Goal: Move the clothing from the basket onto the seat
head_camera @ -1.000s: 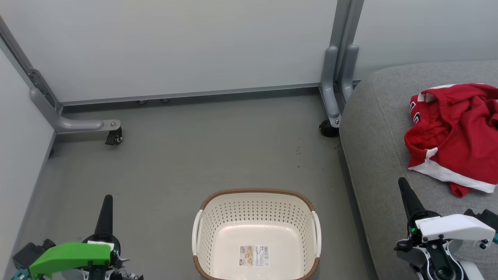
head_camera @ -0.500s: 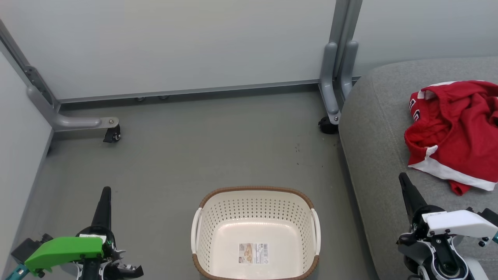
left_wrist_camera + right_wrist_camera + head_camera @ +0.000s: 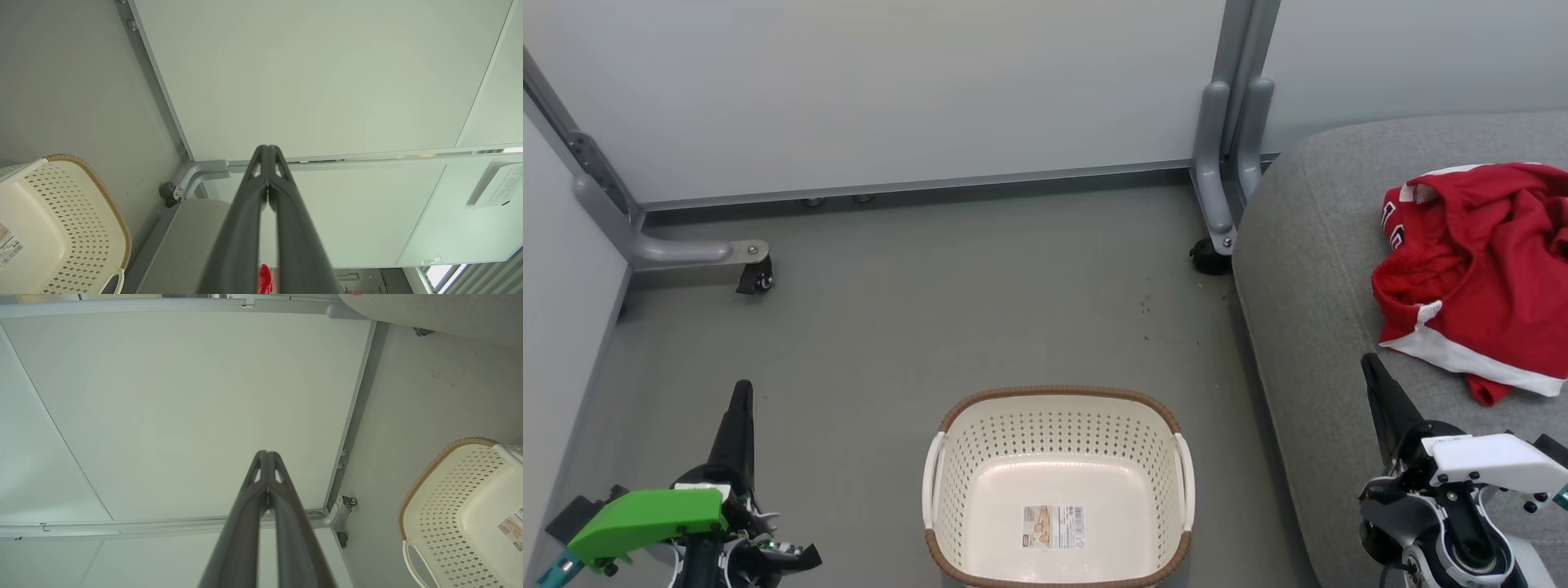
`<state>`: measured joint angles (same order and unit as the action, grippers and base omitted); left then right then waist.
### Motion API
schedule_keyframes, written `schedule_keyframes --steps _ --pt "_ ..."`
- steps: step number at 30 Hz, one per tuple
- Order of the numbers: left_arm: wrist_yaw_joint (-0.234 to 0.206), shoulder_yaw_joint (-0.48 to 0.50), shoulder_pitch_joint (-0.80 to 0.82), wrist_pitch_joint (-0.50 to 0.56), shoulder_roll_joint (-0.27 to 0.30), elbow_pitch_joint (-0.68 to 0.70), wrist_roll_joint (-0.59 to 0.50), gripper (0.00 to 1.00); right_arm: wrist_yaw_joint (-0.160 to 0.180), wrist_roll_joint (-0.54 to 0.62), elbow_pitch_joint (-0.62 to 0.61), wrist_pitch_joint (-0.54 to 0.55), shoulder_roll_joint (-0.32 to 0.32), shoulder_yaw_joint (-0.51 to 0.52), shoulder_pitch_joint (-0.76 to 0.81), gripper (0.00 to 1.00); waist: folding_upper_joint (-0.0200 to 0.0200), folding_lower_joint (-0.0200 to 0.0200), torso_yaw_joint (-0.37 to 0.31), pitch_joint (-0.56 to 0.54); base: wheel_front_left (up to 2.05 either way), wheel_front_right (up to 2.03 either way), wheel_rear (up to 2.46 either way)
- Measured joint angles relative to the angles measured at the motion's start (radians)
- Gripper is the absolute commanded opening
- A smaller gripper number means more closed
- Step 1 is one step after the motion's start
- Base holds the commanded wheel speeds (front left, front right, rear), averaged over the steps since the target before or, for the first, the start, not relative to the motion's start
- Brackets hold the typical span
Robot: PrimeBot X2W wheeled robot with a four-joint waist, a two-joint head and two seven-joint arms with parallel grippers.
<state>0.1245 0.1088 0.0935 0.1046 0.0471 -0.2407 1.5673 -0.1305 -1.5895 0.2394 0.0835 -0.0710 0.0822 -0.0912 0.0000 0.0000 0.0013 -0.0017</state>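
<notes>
The red clothing (image 3: pixel 1478 278) with white stripes lies crumpled on the grey seat (image 3: pixel 1307 269) at the right; a sliver of the red clothing (image 3: pixel 264 279) peeks between the left fingers in the left wrist view. The cream basket (image 3: pixel 1058 425) with its brown rim stands on the floor at bottom centre, with just a label inside. The same basket (image 3: pixel 61 220) appears at the left wrist view's lower left, and the basket (image 3: pixel 457 506) at the right wrist view's right. My left gripper (image 3: pixel 741 392) is shut and holds nothing, left of the basket. My right gripper (image 3: pixel 1369 364) is shut and holds nothing, over the seat's front.
Grey metal frame legs on casters stand at the back left (image 3: pixel 756 278) and beside the seat's corner (image 3: pixel 1217 237). Pale wall panels (image 3: pixel 890 90) close off the back and left. Grey floor (image 3: pixel 972 310) lies between the basket and the wall.
The head camera has shifted, so the whole scene sits slightly higher in the picture. Both grippers stay shut and low in the view; the clothing and basket have not moved.
</notes>
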Motion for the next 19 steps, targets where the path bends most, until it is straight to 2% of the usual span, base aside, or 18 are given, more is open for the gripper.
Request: schedule_keyframes --steps 7,19 --pt "0.004 0.006 0.01 0.01 0.0 -0.005 0.043 0.0 0.0 -0.041 0.003 0.012 0.001 0.006 -0.013 0.0 0.0 0.0 -0.001 0.005 0.0 0.0 0.0" --pt "0.004 0.006 0.011 0.01 0.0 -0.005 0.043 0.0 0.0 -0.041 0.004 0.013 0.004 0.01 -0.014 0.0 0.0 0.0 -0.001 0.005 0.0 0.0 0.0"
